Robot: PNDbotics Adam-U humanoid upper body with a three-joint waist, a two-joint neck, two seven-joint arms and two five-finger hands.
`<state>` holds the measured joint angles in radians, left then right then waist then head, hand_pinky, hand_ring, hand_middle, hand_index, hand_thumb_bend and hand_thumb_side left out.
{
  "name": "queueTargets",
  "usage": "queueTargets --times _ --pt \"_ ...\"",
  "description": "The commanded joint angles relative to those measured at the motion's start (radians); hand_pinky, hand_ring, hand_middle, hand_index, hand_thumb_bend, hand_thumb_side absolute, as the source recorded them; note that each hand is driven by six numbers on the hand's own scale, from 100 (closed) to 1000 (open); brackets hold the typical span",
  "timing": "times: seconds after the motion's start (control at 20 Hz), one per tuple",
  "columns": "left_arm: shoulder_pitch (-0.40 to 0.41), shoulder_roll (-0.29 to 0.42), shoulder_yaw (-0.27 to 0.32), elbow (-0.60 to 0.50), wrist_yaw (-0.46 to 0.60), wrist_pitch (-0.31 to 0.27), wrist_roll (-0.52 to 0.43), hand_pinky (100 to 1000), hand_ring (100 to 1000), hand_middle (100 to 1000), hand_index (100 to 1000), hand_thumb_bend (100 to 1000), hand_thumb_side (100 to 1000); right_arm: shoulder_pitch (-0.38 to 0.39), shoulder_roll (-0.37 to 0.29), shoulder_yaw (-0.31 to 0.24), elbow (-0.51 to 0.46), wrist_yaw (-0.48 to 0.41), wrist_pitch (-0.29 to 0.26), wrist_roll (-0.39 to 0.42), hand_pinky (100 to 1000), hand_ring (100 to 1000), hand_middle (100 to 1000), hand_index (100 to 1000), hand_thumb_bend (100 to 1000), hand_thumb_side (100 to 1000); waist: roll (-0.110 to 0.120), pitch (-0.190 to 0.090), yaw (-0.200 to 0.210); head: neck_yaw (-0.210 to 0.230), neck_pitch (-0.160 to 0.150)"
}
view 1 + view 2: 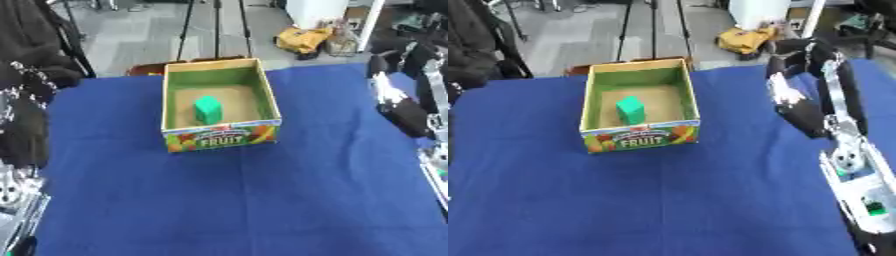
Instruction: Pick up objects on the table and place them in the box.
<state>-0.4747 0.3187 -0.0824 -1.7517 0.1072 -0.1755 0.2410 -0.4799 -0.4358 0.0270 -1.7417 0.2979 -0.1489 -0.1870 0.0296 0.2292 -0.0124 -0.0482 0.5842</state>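
A green block (207,109) stands on the brown floor of the box (266,90), a little left of the floor's middle and nearer the front wall than the back one. The box is an open cardboard carton with green inner walls and a printed front panel reading "FRUIT" among pictured fruit; it sits on the blue tablecloth (262,200), toward the cloth's far edge. The right hand (791,100) hangs above the cloth to the right of the box, well apart from it and from the block, with nothing in it; its dark fingers point sideways and a little upward and look relaxed rather than curled, though they are blurred and hard to read. Its arm (846,150), black with silver parts, runs from there toward the near right side. The left hand (24,87) shows at the left of the box, beyond the cloth's left edge, also well apart from the block; it is a dark blurred shape, and I cannot tell how its fingers stand.
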Motion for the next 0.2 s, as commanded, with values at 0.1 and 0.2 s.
queueTargets --times 0.1,0.2 --pt "-0.007 0.013 0.006 -0.012 0.008 -0.001 0.002 669 609 628 770 624 988 -0.003 -0.021 -0.009 -0.052 -0.074 0.035 0.020 522 592 641 756 121 626 0.001 -0.011 -0.004 0.003 0.015" --pt "-0.005 0.011 0.005 -0.011 0.011 -0.002 0.000 668 609 628 770 623 988 0.001 -0.023 -0.013 -0.057 -0.106 0.042 0.029 521 592 641 756 121 625 0.001 -0.012 -0.004 0.007 0.029"
